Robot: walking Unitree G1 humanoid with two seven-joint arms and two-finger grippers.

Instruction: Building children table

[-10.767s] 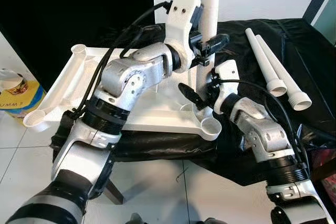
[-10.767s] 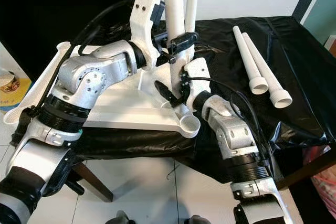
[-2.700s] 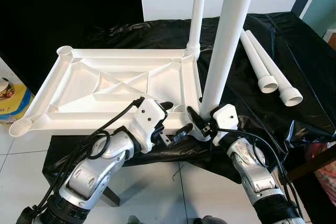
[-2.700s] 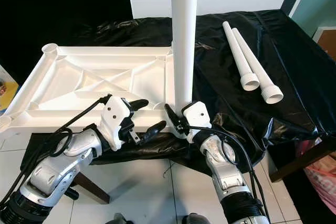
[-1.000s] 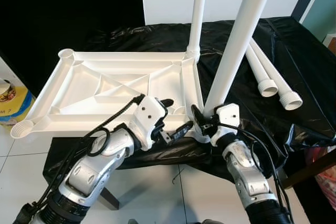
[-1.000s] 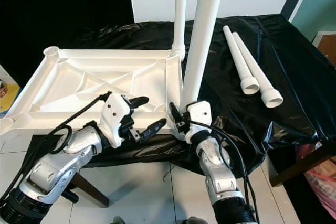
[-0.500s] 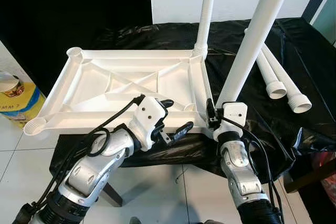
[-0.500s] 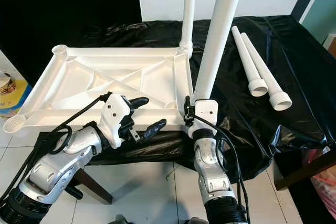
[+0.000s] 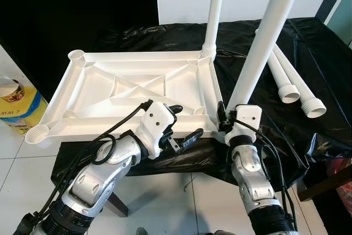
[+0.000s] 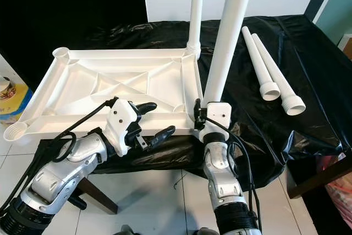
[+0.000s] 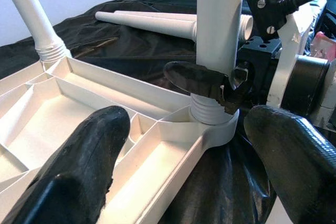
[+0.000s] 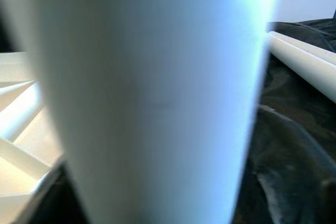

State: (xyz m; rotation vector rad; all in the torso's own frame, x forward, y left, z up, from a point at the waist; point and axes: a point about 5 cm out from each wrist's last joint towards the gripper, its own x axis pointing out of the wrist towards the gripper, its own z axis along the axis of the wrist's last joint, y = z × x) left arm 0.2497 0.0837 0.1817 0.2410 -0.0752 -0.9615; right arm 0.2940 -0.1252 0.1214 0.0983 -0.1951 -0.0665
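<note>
Left gripper (image 9: 184,124) hovers at the near edge of the upturned white tabletop (image 9: 110,89), fingers apart; right gripper (image 11: 210,83) is clamped on the near-right leg (image 9: 264,37) at its corner socket; 1 leg (image 9: 213,12) stands far; 2 loose legs (image 9: 294,83) lie far right on black sheeting (image 9: 324,48).

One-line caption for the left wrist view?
Right gripper clamps a leg seated in the tabletop corner socket; left gripper open.

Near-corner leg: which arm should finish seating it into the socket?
Right. Its claw is clamped on the leg just above the corner socket. The left claw hangs open beside the tabletop edge, holding nothing.
</note>
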